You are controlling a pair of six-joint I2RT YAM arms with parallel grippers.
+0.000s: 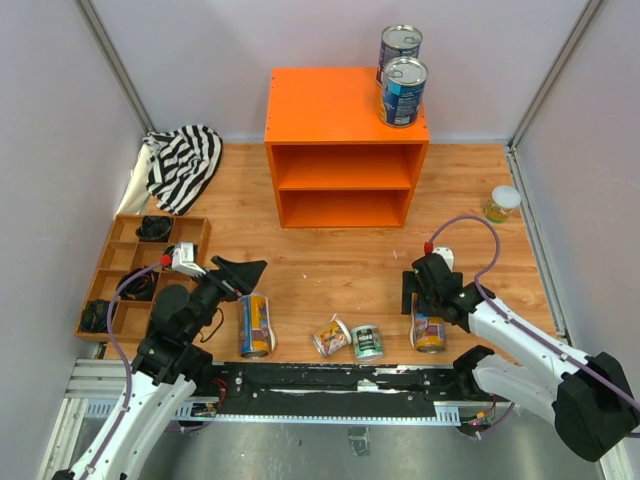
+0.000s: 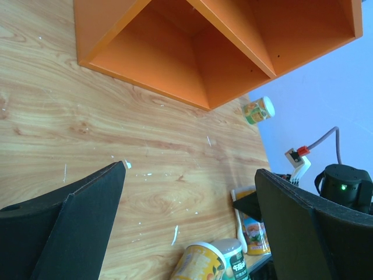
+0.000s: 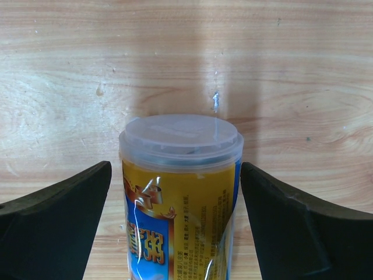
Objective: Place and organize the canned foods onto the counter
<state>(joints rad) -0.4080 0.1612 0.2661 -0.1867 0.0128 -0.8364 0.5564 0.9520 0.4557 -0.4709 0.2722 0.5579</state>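
The orange counter (image 1: pixel 345 110) stands at the back and also shows in the left wrist view (image 2: pixel 215 46). Two wide blue-labelled cans (image 1: pixel 403 90) stand on its top right corner. A tall yellow-and-blue can (image 1: pixel 429 331) lies on its side on the floor between the fingers of my open right gripper (image 1: pixel 421 298). In the right wrist view the can (image 3: pixel 180 192) has a gap on each side and the gripper (image 3: pixel 175 169) is not closed on it. My left gripper (image 1: pixel 240 272) is open and empty (image 2: pixel 189 168), above a second tall can (image 1: pixel 255 325). A tipped small yellow can (image 1: pixel 331 337) and a green one (image 1: pixel 367 342) lie between the arms.
A small yellow can (image 1: pixel 503 203) stands by the right wall. A brown compartment tray (image 1: pixel 112 268) lies at the left, with a striped cloth (image 1: pixel 185 160) behind it. Grey walls close in both sides and the back.
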